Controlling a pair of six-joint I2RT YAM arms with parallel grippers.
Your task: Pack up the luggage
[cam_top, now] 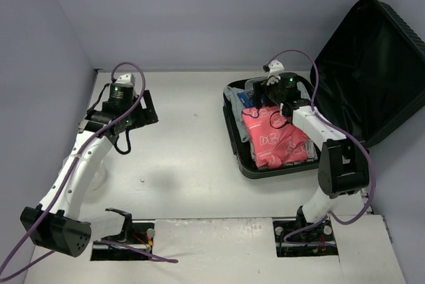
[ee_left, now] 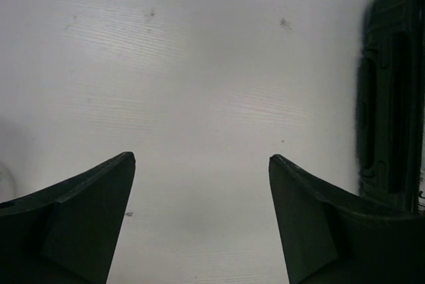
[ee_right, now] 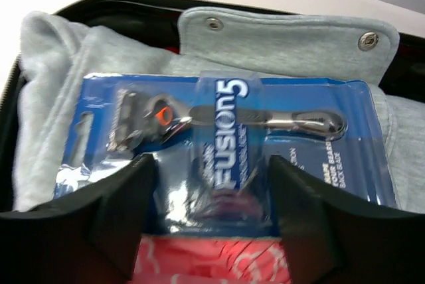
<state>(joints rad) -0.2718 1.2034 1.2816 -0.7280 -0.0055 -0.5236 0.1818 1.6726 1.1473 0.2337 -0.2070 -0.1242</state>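
The luggage is a black hard-shell suitcase lying open at the right, with its base (cam_top: 247,168) flat and its ribbed lid (cam_top: 372,65) raised. Inside lie a grey garment (ee_right: 285,45), a blue razor pack (ee_right: 226,131) on top of it, and a pink patterned bag (cam_top: 275,139), also seen in the right wrist view (ee_right: 212,264). My right gripper (ee_right: 212,161) is open just above the razor pack's near edge, one finger on each side, gripping nothing. My left gripper (ee_left: 201,158) is open and empty over bare table, left of the suitcase's ribbed shell (ee_left: 392,98).
The white table (cam_top: 186,151) is walled at the left and back. Two cutouts at the near edge (cam_top: 123,244) hold the arm bases. Purple cables loop over both arms. The suitcase rim (ee_right: 119,2) rings the packed items.
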